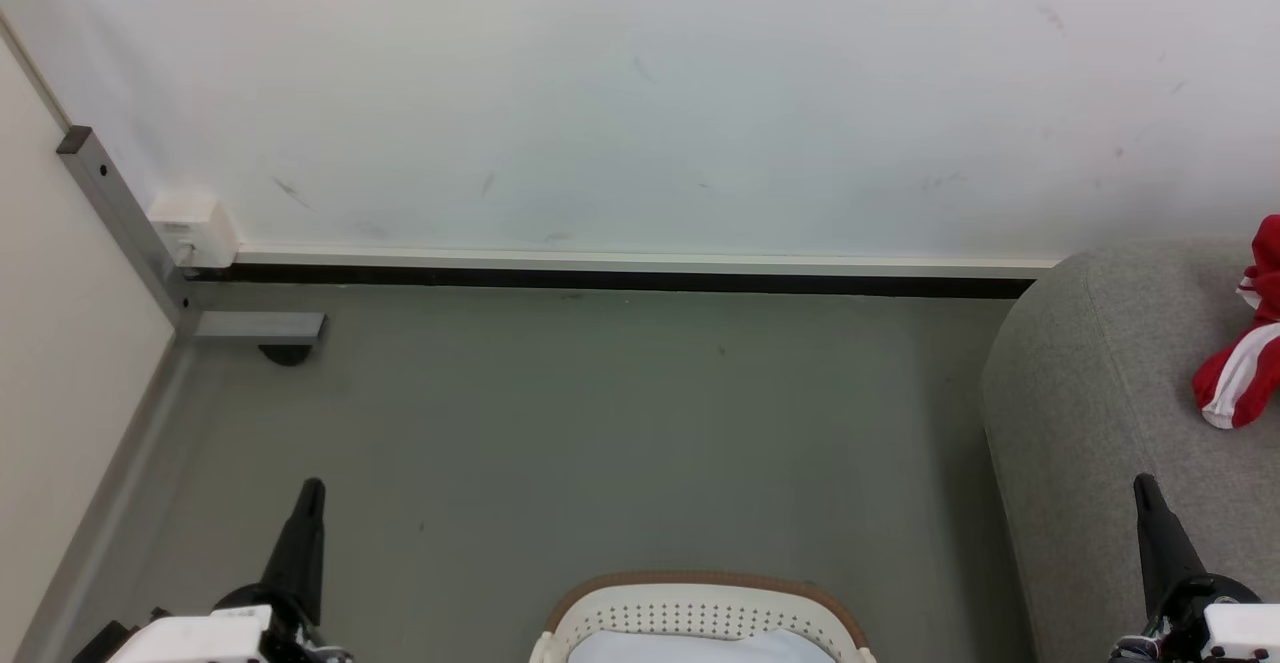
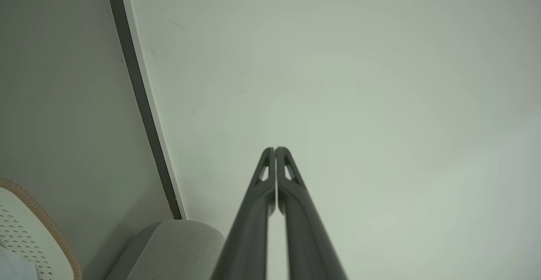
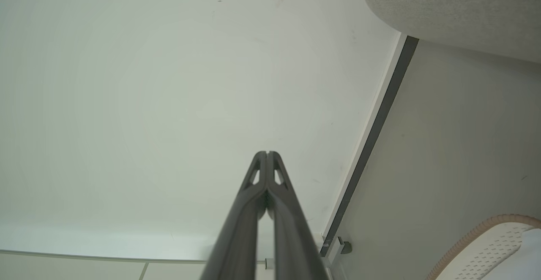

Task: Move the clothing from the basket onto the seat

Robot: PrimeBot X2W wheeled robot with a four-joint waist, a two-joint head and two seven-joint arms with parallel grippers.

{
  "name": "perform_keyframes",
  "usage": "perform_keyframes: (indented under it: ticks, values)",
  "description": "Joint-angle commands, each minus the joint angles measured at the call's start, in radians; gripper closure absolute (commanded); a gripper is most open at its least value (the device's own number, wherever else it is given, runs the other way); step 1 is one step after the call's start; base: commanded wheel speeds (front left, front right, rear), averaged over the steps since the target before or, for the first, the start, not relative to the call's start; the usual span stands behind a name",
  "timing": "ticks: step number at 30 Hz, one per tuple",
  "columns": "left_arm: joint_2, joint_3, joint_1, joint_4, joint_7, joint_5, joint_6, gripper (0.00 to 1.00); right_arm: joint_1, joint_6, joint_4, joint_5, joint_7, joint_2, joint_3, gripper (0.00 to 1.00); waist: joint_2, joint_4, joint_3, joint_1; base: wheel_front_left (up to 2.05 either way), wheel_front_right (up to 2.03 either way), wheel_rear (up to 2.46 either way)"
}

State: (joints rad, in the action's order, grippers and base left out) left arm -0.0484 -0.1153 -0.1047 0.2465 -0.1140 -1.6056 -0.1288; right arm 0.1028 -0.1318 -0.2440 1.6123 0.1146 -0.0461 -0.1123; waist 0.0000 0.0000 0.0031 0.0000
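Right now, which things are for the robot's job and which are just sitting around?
For the job: red clothing lying on the grey sofa; white basket; left tool and right tool, both shut.
Just sitting around: white box on the wall; grey metal post in the corner.

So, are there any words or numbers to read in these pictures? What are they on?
None can be read.
The small white box on the wall has a faint mark, too small to read.
The red clothing on the sofa shows white stripes but no lettering.
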Motion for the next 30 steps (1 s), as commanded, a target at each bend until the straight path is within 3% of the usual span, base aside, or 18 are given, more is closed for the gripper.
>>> perform_keyframes:
  ticks: [1,30]
  values:
    - [-0.002,-0.001,-0.009,-0.003,-0.004,-0.014,-0.005,1.0,0.014,0.002,-0.002,0.001,0.003,-0.008,-0.003,1.0,0.0,0.0,0.0,0.0,0.0,0.0,0.0]
    - [-0.002,-0.001,-0.009,-0.003,-0.003,-0.014,-0.005,1.0,0.014,0.002,-0.002,0.001,0.002,-0.008,-0.003,1.0,0.0,0.0,0.0,0.0,0.0,0.0,0.0]
